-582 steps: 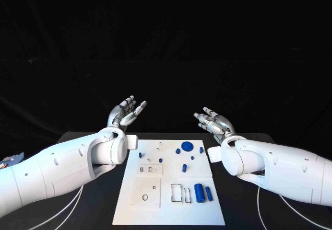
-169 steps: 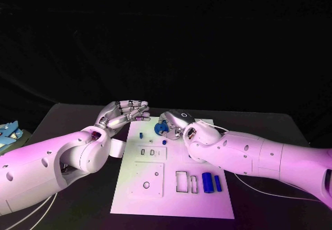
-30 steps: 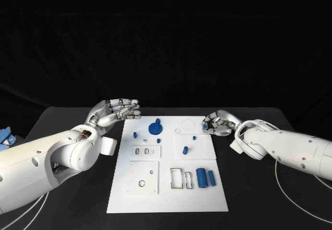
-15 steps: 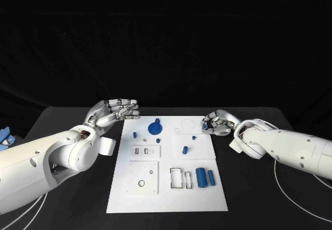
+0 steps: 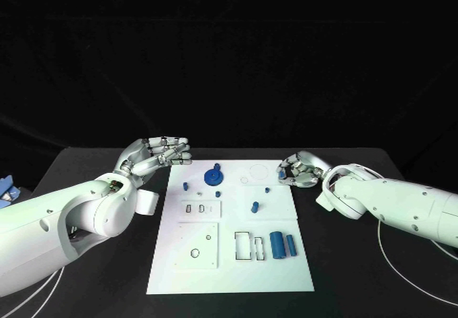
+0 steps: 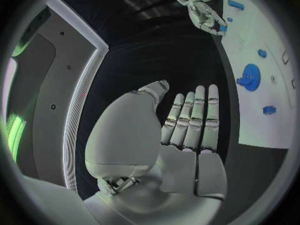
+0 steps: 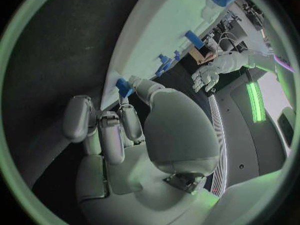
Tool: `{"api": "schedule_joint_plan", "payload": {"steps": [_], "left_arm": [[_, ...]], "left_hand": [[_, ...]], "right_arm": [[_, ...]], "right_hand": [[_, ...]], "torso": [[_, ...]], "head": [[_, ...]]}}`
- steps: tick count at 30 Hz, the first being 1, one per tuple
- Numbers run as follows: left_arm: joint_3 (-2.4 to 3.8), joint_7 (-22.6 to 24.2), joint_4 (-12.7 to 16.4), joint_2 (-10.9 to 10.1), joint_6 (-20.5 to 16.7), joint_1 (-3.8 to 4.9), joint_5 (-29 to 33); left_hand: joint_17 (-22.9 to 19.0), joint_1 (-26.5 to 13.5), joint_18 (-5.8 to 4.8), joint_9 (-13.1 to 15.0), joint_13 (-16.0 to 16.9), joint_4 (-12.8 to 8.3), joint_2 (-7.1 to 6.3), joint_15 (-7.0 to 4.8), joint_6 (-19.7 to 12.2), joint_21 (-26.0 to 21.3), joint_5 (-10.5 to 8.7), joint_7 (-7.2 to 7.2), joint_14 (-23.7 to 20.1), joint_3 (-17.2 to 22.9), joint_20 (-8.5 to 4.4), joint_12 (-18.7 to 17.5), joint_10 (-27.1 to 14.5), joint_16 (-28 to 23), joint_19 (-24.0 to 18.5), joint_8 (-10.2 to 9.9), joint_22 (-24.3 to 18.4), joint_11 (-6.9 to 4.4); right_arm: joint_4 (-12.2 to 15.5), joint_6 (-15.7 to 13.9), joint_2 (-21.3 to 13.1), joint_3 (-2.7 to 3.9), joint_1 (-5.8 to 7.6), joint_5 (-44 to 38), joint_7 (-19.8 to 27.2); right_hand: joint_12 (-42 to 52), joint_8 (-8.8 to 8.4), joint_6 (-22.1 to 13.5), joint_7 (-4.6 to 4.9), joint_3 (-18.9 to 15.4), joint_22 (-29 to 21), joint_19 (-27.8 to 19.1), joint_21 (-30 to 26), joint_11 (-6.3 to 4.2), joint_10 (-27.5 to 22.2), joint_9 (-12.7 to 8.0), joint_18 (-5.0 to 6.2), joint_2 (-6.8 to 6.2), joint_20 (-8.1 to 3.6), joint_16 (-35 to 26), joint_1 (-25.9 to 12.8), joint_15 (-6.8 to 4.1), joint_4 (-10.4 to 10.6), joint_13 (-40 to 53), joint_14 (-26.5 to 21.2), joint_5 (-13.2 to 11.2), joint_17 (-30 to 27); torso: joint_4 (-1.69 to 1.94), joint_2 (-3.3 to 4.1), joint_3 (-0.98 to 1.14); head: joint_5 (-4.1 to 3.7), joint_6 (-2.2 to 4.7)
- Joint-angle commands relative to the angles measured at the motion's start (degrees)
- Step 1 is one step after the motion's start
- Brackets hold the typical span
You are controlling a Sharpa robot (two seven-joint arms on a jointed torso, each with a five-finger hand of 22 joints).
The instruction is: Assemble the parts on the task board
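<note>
The white task board (image 5: 205,271) lies in the middle of the black table. On its far part stands a blue toothed disc (image 5: 214,177) (image 6: 250,77), with small blue parts (image 5: 255,207) scattered near it. Two blue cylinders (image 5: 276,246) lie by rectangular slots (image 5: 246,246) at the near right. My right hand (image 5: 300,171) (image 7: 144,135) hovers at the board's far right corner and pinches a small blue part (image 7: 123,88) between thumb and fingertip. My left hand (image 5: 157,154) (image 6: 187,130) is raised beside the far left corner, fingers stretched out and holding nothing.
A blue object (image 5: 6,189) lies at the table's left edge. White cables (image 5: 391,255) trail on the table under the right arm. Bare black table runs along both long sides of the board.
Since 5.6 s ago my right hand has drawn back from the blue disc to the board's far right corner. Over the last second neither hand has visibly moved.
</note>
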Motion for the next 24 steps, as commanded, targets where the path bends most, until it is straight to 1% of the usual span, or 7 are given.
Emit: {"api": "schedule_joint_plan", "payload": {"steps": [1,5,9,20,24], "left_arm": [[0.03,0.3,0.1,0.1,1.0,0.01,0.1],[0.03,0.3,0.1,0.1,1.0,0.01,0.1],[0.03,0.3,0.0,0.1,1.0,0.0,0.1],[0.03,0.3,0.0,0.1,1.0,-0.01,0.1],[0.03,0.3,0.0,0.1,1.0,-0.02,0.1]], "left_hand": [[0.1,0.1,0.15,0.0,0.1,0.0,-0.49,0.22,0.2,0.3,-0.08,2.38,-0.3,0.3,-0.14,-0.2,0.4,-0.3,-0.4,-0.2,0.1,-0.17],[0.1,0.1,0.15,-0.1,0.0,-0.2,-0.52,0.24,0.1,0.4,-0.12,2.4,-0.3,0.4,-0.13,-0.3,0.3,-0.4,-0.5,-0.3,0.1,-0.14],[0.1,0.1,0.15,-0.1,0.0,-0.2,-0.52,0.24,0.1,0.4,-0.12,2.4,-0.3,0.4,-0.13,-0.3,0.3,-0.4,-0.5,-0.3,0.1,-0.14],[0.1,0.1,0.15,-0.1,0.0,-0.2,-0.52,0.24,0.1,0.4,-0.12,2.4,-0.3,0.4,-0.13,-0.3,0.3,-0.4,-0.5,-0.3,0.1,-0.14],[0.1,0.1,0.15,-0.1,0.0,-0.2,-0.52,0.24,0.1,0.4,-0.12,2.4,-0.3,0.4,-0.13,-0.3,0.3,-0.4,-0.5,-0.3,0.1,-0.14]], "right_arm": [[0.0,0.3,0.0,-0.01,-0.08,-0.9,-0.1],[0.0,0.2,-0.1,-0.01,-0.11,-1.0,-0.1],[-0.1,0.2,-0.1,-0.01,-0.12,-1.0,-0.1],[-0.3,0.0,-0.2,-0.01,-0.13,-1.0,-0.1],[-0.5,-0.1,-0.2,-0.01,-0.13,-0.6,0.0]], "right_hand": [[0.1,-0.08,0.0,0.03,0.1,0.1,0.1,0.2,0.37,0.1,0.0,-0.16,-0.41,-0.01,0.0,-0.2,0.0,-0.3,0.1,5.1,-0.2,11.8],[0.1,-0.01,0.1,0.01,0.1,0.1,0.1,0.2,0.36,0.1,0.0,-0.16,-0.36,0.0,0.0,-0.2,0.0,-0.3,0.1,5.1,-0.1,11.8],[0.1,0.05,0.2,-0.01,0.1,0.2,0.2,0.3,0.34,0.1,0.0,-0.18,-0.31,0.01,0.0,-0.2,0.0,-0.3,0.1,5.1,-0.1,11.8],[0.1,0.15,0.4,-0.04,0.1,0.3,0.2,0.3,0.33,0.2,0.0,-0.19,-0.22,0.01,0.1,-0.3,-0.02,-0.2,0.1,5.1,-0.1,11.9],[0.2,0.23,0.5,-0.06,0.2,0.3,0.2,0.3,0.31,0.3,0.1,-0.19,-0.09,0.02,0.1,-0.3,-0.03,-0.2,0.2,5.1,0.0,11.9]], "torso": [[0.04,-0.01,-0.01],[0.04,0.01,-0.03],[0.12,-0.02,-0.02],[0.18,-0.03,-0.02],[0.21,-0.03,-0.05]], "head": [[-0.06,-0.04],[-0.08,-0.11],[-0.17,-0.12],[-0.32,-0.22],[-0.35,-0.25]]}}
